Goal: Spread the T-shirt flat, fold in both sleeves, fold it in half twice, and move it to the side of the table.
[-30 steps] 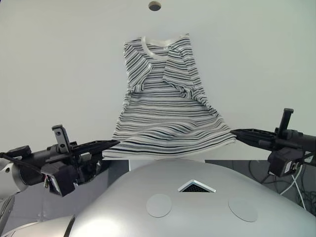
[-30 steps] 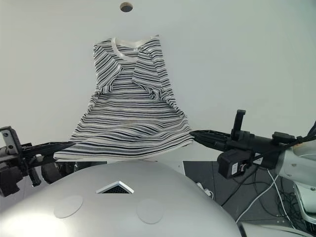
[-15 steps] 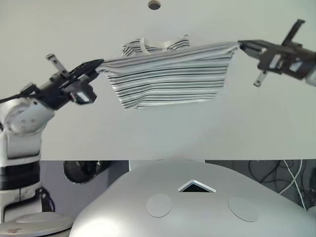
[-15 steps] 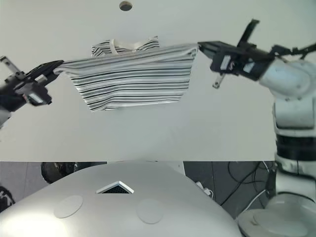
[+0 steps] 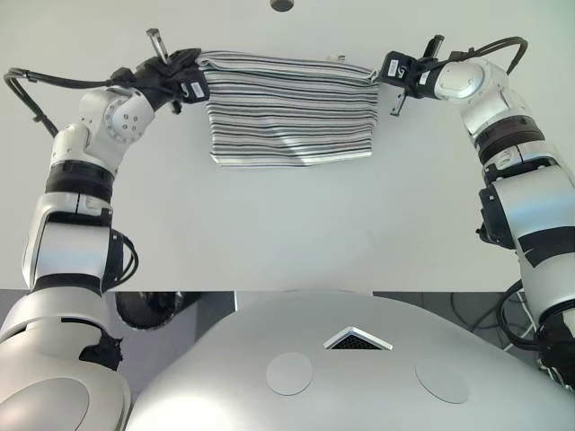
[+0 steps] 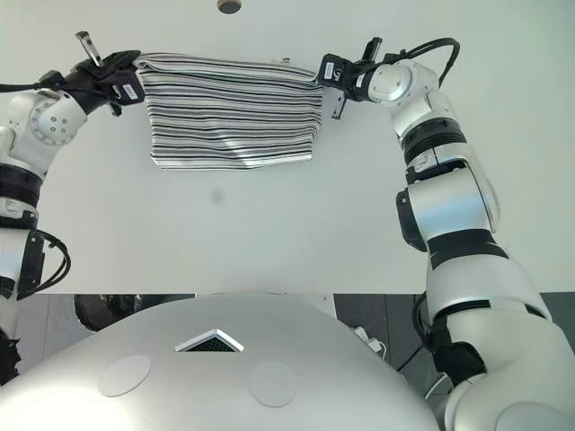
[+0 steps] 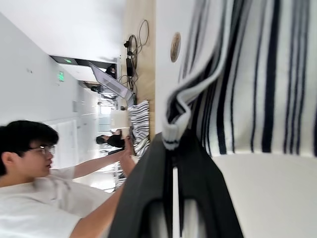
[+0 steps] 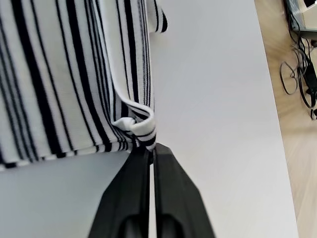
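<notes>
A shirt (image 5: 289, 112) patterned in thin black, grey and white stripes is shown against a plain white table (image 5: 287, 224). The left gripper (image 7: 173, 148) and right gripper (image 8: 150, 148) are finished in black. A round hole goes through the table.

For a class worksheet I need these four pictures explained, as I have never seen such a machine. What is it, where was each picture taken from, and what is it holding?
This is a humanoid robot with two arms, each ending in a gripper of two fingers. Two pictures come from a pair of cameras on its head, looking forward and down over both arms onto a white table. The other two come from a small camera on each wrist, looking close up along that arm's own gripper. On the table is a striped T-shirt, doubled over. The left gripper and the right gripper are each shut on one end of its far edge, with the cloth stretched between them.
</notes>
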Motion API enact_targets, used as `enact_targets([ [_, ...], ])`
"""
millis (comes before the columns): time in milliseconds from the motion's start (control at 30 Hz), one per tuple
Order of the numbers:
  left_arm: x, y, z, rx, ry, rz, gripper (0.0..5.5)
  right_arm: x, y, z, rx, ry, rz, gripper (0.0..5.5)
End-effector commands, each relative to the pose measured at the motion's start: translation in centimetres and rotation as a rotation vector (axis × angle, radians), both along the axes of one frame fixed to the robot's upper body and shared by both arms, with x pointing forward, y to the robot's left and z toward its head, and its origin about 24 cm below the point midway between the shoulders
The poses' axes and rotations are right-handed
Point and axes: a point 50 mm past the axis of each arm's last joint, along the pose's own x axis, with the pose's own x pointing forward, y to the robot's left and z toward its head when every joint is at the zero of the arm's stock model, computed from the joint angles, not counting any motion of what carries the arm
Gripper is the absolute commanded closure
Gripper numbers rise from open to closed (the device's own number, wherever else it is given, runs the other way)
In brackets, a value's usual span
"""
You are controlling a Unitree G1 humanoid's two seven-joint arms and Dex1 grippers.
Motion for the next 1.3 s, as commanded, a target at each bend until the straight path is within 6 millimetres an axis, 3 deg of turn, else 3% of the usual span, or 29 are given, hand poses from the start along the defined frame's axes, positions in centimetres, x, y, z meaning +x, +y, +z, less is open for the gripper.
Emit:
enact_targets([
  [33, 0.9, 0.0, -0.7, 0.055, -0.041, 0.016, 5.23, 0.1, 0.6, -0.2, 0.063, 0.005, -0.037, 4.72],
  [133, 0.6, -0.3, -1.8, 0.038, -0.035, 0.016, 4.71, 0.9, 0.7, 1.1, 0.19, -0.11, -0.114, 4.14],
  [267, 0.1, -0.7, -2.8, -0.048, -0.03, 0.033, 4.71, 1.7, 1.4, 3.3, 0.464, -0.212, -0.197, 4.14],
  [433, 0.9, -0.8, -0.2, -0.397, -0.19, 0.149, 4.71, 1.6, 2.8, 3.9, 0.597, -0.265, -0.19, 4.14],
  [533, 0.9, -0.5, 1.6, -0.598, -0.316, 0.186, 4.71, 1.5, 2.9, 3.9, 0.573, -0.318, -0.197, 4.14],
  [667, -0.6, -0.7, 3.4, -0.671, -0.48, 0.131, 4.71, -0.2, 5.4, 3.7, 0.59, -0.301, 0.033, 4.14],
  [833, -3.9, -3.9, 5.9, -0.741, -0.565, -0.056, 4.71, -1.6, 6.4, 0.2, 0.363, -0.146, 0.164, 4.14],
  [1000, -5.9, -5.1, 7.0, -0.783, -0.531, -0.09, 4.71, -1.5, 6.1, -1.7, 0.116, -0.057, 0.204, 4.14],
  [1167, -7.5, -4.6, 5.9, -0.858, -0.346, -0.017, 4.71, -2.3, 1.4, -3.0, -0.243, 0.031, 0.315, 4.14],
  [1300, -7.9, -2.8, 6.0, -0.879, -0.301, 0.087, 4.71, -3.9, -3.1, -1.6, -0.382, 0.197, 0.478, 4.14],
])
